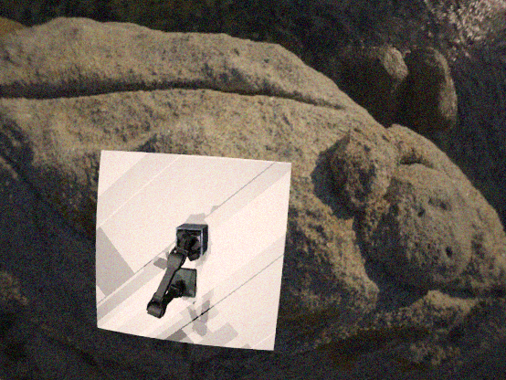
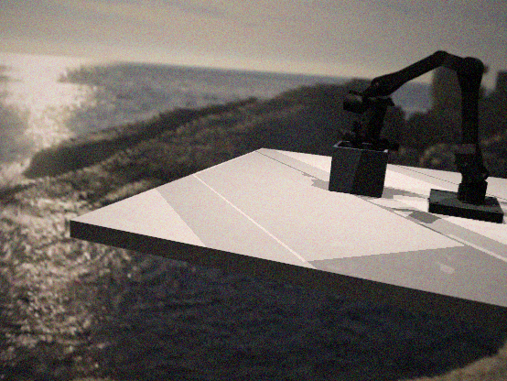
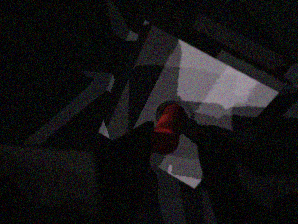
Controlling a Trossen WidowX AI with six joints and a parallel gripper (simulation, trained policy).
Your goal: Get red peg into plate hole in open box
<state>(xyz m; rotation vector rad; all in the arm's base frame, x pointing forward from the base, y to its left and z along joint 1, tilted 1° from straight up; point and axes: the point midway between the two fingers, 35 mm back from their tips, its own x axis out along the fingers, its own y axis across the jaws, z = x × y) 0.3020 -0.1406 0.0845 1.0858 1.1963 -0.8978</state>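
The arm point(image 1: 170, 274) point(image 2: 470, 101) was near-black all over, with long slim links and chunky rounded joints. Its base plate point(image 1: 191, 273) point(image 2: 441, 208) was dark and squarish.
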